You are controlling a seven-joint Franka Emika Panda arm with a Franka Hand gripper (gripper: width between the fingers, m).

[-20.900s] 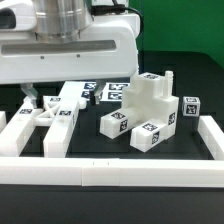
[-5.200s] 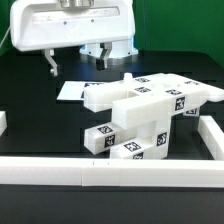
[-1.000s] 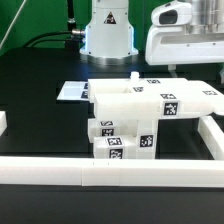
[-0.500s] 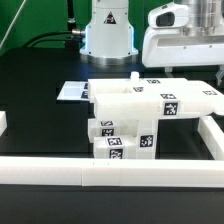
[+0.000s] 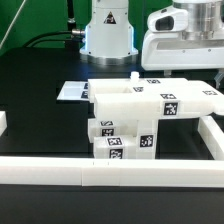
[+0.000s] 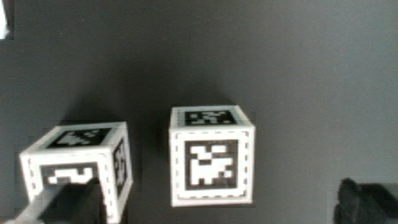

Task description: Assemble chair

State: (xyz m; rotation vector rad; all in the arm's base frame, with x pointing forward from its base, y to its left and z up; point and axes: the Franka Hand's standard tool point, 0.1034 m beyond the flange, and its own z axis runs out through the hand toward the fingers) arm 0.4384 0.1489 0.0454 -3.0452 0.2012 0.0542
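The gripper (image 6: 208,200) hung wide open, holding nothing, over the table (image 5: 40,110) behind the half-built chair (image 5: 140,115), toward the table's edge on the exterior view's right. Straight below it a small nut sat between the spread fingers (image 6: 50,205), with a second nut (image 6: 80,165) just beside it.

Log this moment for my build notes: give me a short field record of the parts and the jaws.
chair: part-built white stack, tags facing the camera, inside the rails
small nuts: two loose, standing side by side, apart, on the dark table; seen only in the wrist view
jaws: wide open, holding nothing
marker board: flat on the table behind the chair
rails: along the front and the exterior view's right
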